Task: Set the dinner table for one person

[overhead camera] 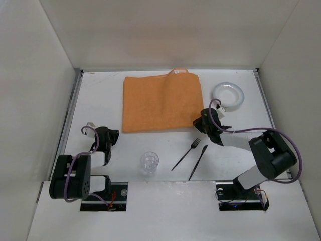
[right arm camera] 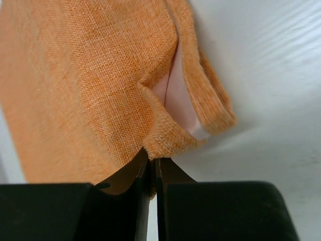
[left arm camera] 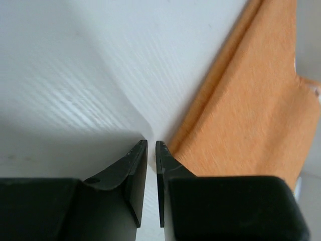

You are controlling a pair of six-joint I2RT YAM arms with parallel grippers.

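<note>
Your right gripper [right arm camera: 152, 160] has its jaws pinched shut on the near right corner of the orange cloth [overhead camera: 161, 103], and the wrist view shows that corner raised and curled so a pale underside peeks out. The rest of the cloth lies flat on the far middle of the dinner table [overhead camera: 100, 100]. The step looks like positioning the cloth as a placemat, so pull low and slowly. A high lift would probably fold the corner over further. One pinched corner tends to swing a cloth rather than slide it square, so expect skew and correct in short pulls. The left gripper [overhead camera: 108, 143] sits near the cloth's near left corner with its jaws almost together on nothing, and it could take that corner to even the pull. Mind the neighbours: the fork [overhead camera: 185, 154] and knife [overhead camera: 198, 162] lie just nearward of your grip, the glass [overhead camera: 149, 161] beside them, and the plate [overhead camera: 227, 95] close behind your wrist.
</note>
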